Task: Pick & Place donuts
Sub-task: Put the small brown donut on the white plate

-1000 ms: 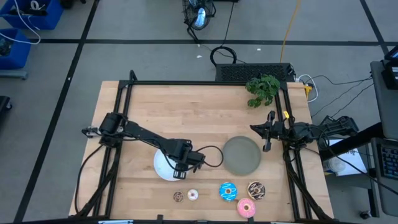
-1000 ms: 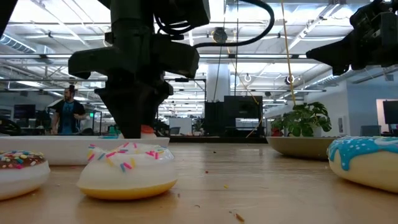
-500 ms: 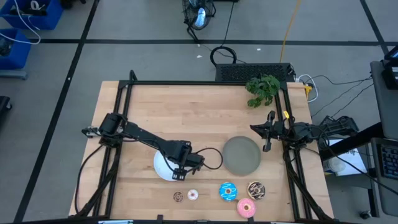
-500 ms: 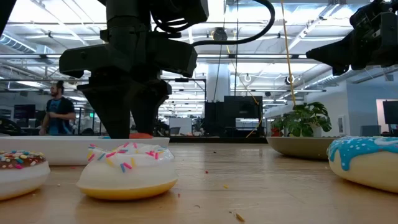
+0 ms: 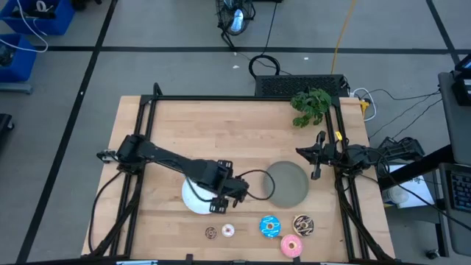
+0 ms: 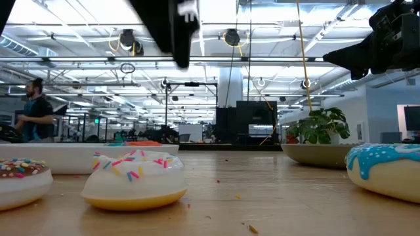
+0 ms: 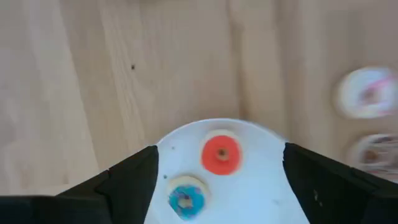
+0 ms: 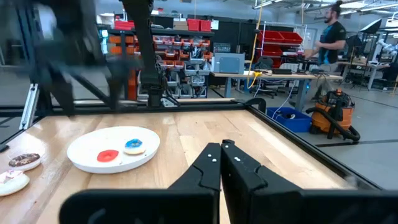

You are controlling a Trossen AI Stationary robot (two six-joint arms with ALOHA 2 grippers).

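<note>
Worktop: pale wooden-plank worktop inside a black metal frame; both arms reach over it.
Left arm: dark jointed left arm stretches from the worktop's left edge toward the middle of its front half.
Left hand: left hand is above the white plate's right-hand rim, its two dark fingers spread wide apart and grasping nothing.
Right hand: right hand waits at the worktop's right edge, just beside the grey plate, fingers pressed together on nothing.
Grey plate: plain grey round plate lies right of centre, bare.
White plate: plain white round plate lies left of the grey one, partly under the left arm; it carries two tiny donuts.
Larger donuts: blue-iced ring, speckled chocolate-brown ring and pink-iced ring sit close together on the worktop in front of the grey plate.
Tiny donuts on the worktop: brown-iced ring and whitish sprinkled ring lie just beside each other in front of the white plate.
Tiny donuts on the white plate: red-iced ring and small blue-iced ring rest near each other without touching.
</note>
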